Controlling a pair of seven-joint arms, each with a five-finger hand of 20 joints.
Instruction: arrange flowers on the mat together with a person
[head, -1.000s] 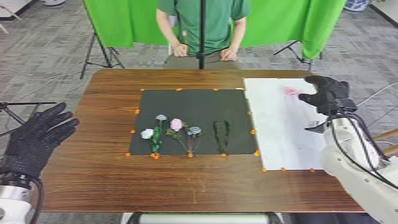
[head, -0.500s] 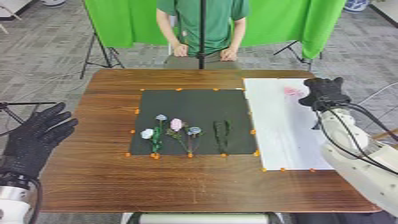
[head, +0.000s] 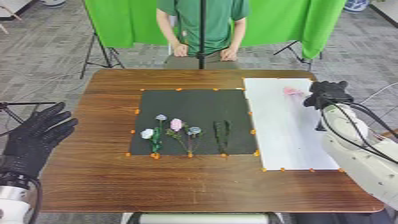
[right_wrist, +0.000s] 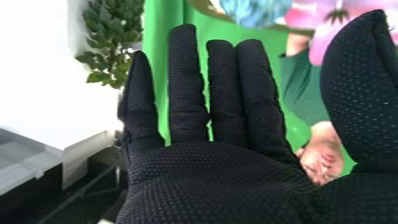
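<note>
Flowers on black mat, pink bloom on white sheet, right hand and left hand spread open, empty.

Head view evenly bright, faint sheen on tabletop; white wall overexposed.

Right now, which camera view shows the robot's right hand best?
The right wrist view: the right hand is close up, palm and straight fingers clear. The head view shows it smaller, by the white mat.

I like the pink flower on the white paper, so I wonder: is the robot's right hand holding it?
No, the pink flower lies on the white sheet, apart from the right hand.
</note>
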